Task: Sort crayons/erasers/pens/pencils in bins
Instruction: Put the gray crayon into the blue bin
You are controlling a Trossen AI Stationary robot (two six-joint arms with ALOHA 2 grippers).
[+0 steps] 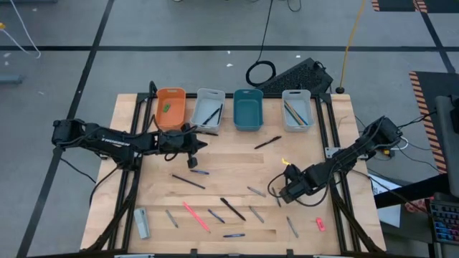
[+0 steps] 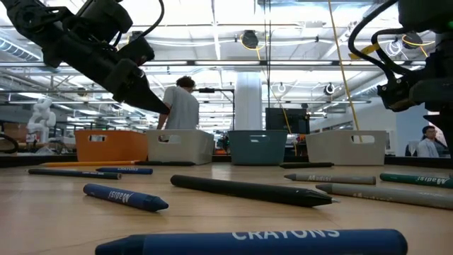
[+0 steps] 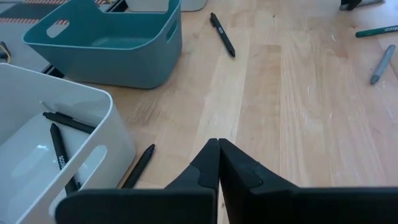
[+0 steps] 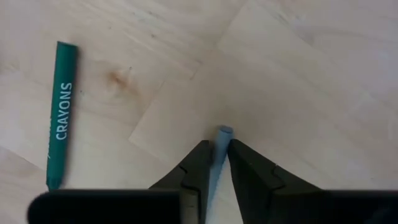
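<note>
Four bins stand in a row at the far edge: orange, pale, teal and pale. Crayons, pens and pencils lie scattered on the wooden table, with a pink-red eraser near the right front and a green eraser in the orange bin. My left gripper is shut and holds nothing, in front of the left pale bin. My right gripper, over the table's right half, is part open around a grey crayon. My right gripper has the grey crayon between its two fingers, which lie along it. The crayon's blunt end sticks out a little past the fingertips. More of the crayon shows between the fingers. This gripper's fingers are down near the table.
A green crayon lies on the table close to my right gripper. A black pen lies against the left pale bin's foot, another beside the teal bin. Black pens lie inside the left pale bin. People stand in the room behind.
</note>
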